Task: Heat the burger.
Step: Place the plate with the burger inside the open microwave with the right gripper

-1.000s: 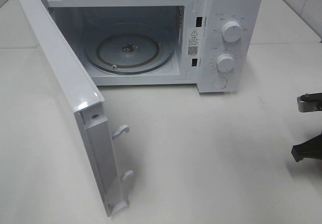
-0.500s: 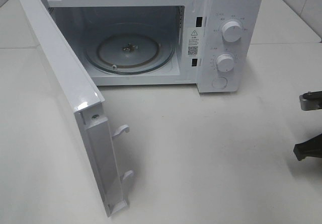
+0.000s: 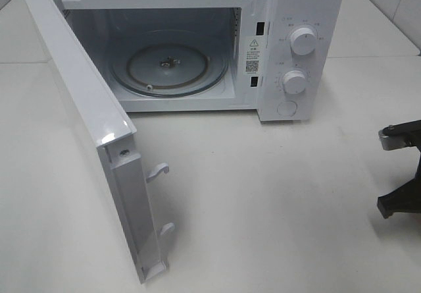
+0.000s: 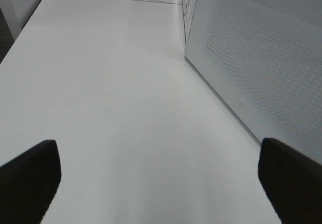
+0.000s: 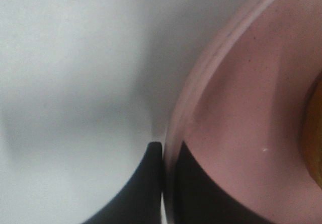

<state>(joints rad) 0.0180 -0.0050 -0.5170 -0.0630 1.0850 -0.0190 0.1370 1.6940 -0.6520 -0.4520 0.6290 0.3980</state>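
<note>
Showing as an orange sliver to the right wrist camera alone, the burger (image 5: 315, 128) lies on a pink plate (image 5: 241, 108), its rim pinched by the jaws of the right gripper (image 5: 162, 151). Overhead: white surface (image 3: 276, 194), microwave (image 3: 197, 56) (door wide); on the left gripper (image 4: 161, 183) the jaws gape, empty.

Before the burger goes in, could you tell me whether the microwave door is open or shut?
Open: the door stands swung wide to the left, showing the glass turntable inside.

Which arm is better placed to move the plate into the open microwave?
Right: the right gripper is shut on the pink plate at its rim; the left gripper hangs open, holding nothing, outside the microwave door.
</note>
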